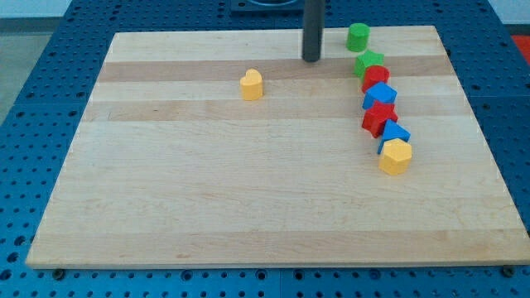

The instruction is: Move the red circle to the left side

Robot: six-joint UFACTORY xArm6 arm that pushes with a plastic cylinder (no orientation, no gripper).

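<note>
The red circle [374,78] sits at the view's right in a tight column of blocks. Above it is a green star [369,61], and a green cylinder [358,36] stands apart near the top edge. Below the red circle come a blue block [380,94], a red star [380,117], a blue triangle-like block [394,135] and a yellow hexagon [396,156]. My tip [310,59] is at the top centre, left of the green star and the red circle, touching no block.
A yellow heart [252,84] lies alone left of my tip. The wooden board [207,199] rests on a blue perforated table [33,99].
</note>
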